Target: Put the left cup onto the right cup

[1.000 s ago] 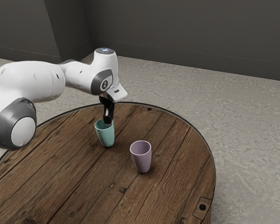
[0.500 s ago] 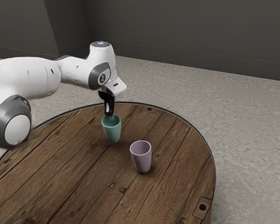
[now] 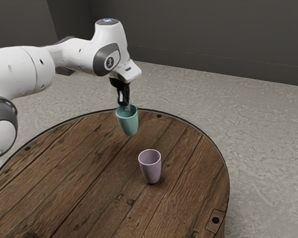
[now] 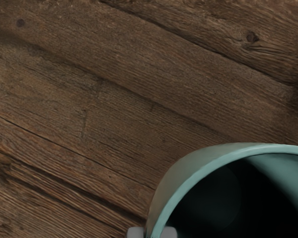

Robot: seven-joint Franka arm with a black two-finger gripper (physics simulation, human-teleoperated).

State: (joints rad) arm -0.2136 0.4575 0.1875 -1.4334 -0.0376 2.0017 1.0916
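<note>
Arm (image 3: 35, 69): glossy white shell, fat rounded segments, a few tiny dark dots on it. Dark grey disc (image 3: 108, 60) on the last thick joint, small white mark at centre. Above the disc, rounded white top with pale blue light (image 3: 108, 21). Just below the disc toward the exterior view's right, flat white angular block (image 3: 127, 72). Further below the disc, gripper (image 3: 124, 104): black, two thin fingers. Far from the disc at the exterior view's left, big grey ring (image 3: 2, 111) round a paler hub.
</note>
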